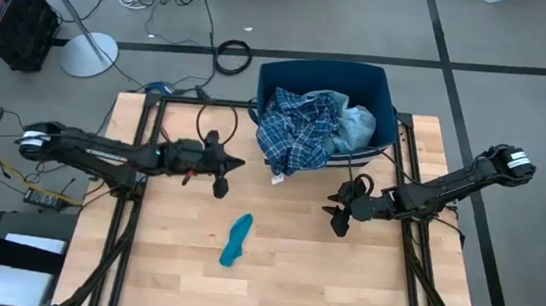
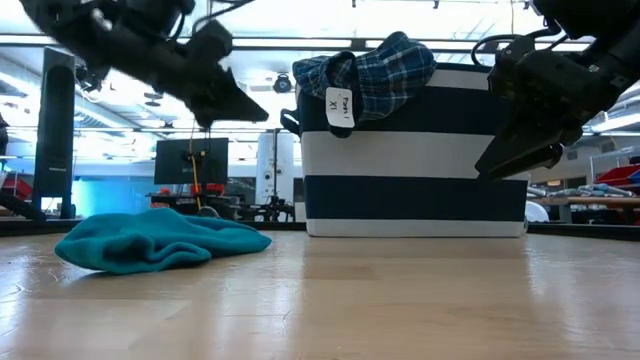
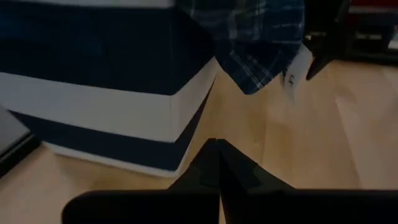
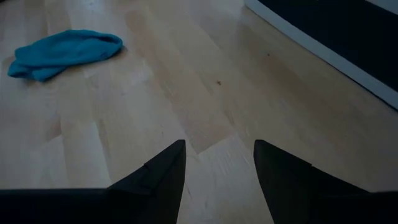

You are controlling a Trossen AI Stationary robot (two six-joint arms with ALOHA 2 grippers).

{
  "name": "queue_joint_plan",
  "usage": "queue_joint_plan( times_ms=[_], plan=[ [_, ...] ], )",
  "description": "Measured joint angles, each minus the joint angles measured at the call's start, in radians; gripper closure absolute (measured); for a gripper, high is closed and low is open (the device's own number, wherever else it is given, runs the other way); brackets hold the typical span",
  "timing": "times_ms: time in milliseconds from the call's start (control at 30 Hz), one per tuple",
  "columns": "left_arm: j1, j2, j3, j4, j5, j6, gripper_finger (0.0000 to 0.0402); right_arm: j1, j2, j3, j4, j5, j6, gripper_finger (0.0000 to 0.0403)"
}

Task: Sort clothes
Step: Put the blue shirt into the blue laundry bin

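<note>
While both arms hang over the wooden table, things stand as follows:

Left gripper [image 1: 223, 175]: above the boards on the left side, just left of the bin's near corner; fingers pressed together into one point, nothing between them, as the left wrist view shows [image 3: 216, 163]; well clear of the table in the low view [image 2: 236, 103].

Right gripper [image 1: 340, 214]: above the boards on the right side, near the bin's front right corner; fingers spread with bare wood between them in the right wrist view [image 4: 217, 163]; nothing held; raised off the table in the low view [image 2: 515, 160].

Bin [image 1: 380, 88]: dark blue with white bands, at the far middle edge of the table; upright.

Plaid shirt [image 1: 301, 126]: blue and white, heaped in the bin, spilling over its front rim toward the table; white tag hanging from it down the bin's front [image 2: 339, 106].

Denim piece [image 1: 359, 126]: light blue, inside the bin, right of the plaid shirt and touching it.

Sock [image 1: 237, 240]: teal, lying flat on the table toward the near middle, well apart from the bin and between the two grippers, touched by neither.

Table [image 1: 301, 276]: light wood planks, dark frame rails along both sides.
</note>
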Motion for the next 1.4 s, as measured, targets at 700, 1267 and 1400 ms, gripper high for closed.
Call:
queue_joint_plan(
  times_ms=[700, 1267, 1400],
  plan=[
    [-0.001, 0.368, 0.127, 0.281, 0.135, 0.108, 0.0401, -0.001, 0.000, 0.000, -0.006, 0.023, -0.013, 0.0212],
    [0.000, 0.369, 0.326, 0.276, 0.096, 0.248, 0.0401, -0.002, 0.000, 0.000, -0.007, 0.027, -0.014, 0.0212],
    [0.000, 0.369, 0.383, 0.272, 0.108, 0.292, 0.0401, -0.002, 0.000, 0.000, -0.007, 0.029, -0.020, 0.0212]
  ],
)
